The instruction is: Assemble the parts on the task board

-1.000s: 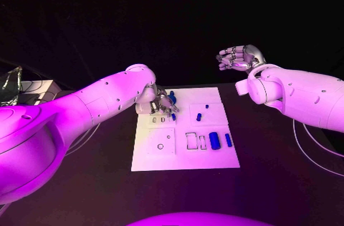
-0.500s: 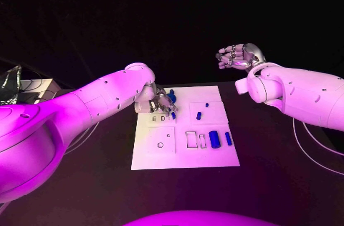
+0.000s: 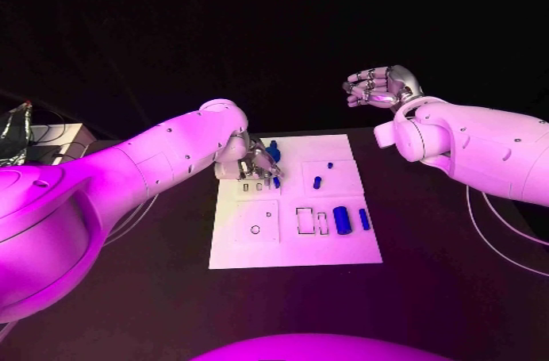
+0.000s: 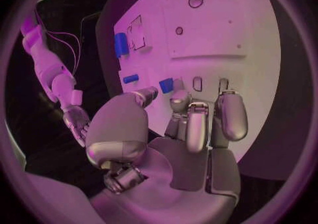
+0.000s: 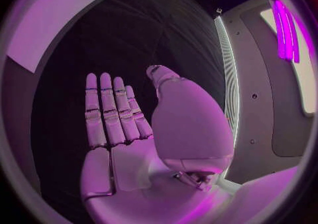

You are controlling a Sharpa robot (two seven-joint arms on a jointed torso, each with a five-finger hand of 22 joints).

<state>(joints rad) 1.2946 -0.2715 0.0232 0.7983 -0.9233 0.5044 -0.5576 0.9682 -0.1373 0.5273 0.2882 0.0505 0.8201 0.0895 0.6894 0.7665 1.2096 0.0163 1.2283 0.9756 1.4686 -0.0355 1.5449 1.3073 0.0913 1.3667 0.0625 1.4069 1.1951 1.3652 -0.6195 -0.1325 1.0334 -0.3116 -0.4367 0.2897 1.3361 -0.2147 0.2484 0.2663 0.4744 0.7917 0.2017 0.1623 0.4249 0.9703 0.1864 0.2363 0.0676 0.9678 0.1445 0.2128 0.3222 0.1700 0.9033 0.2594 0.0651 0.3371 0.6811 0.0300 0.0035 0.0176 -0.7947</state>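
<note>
Head view: the left hand [image 3: 258, 163] works at the far left corner of the task board [image 3: 292, 250], fingers [image 4: 228, 115] crowding small blue parts [image 3: 276, 182]; any grasp is unclear. A nudge could scatter them. The right hand [image 3: 378, 87] hovers empty, fingers released.

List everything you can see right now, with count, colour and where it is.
Table: one, black, under everything.
Task board: one, white, middle of the table.
Parts: six blue pieces showing on the board; a large cylinder and a slimmer piece near its right edge, two small ones mid-board, two beside the left hand.
Left hand: silver, fingers down over the board's far left corner.
Right hand: silver, raised clear of the table, holding nothing.
</note>
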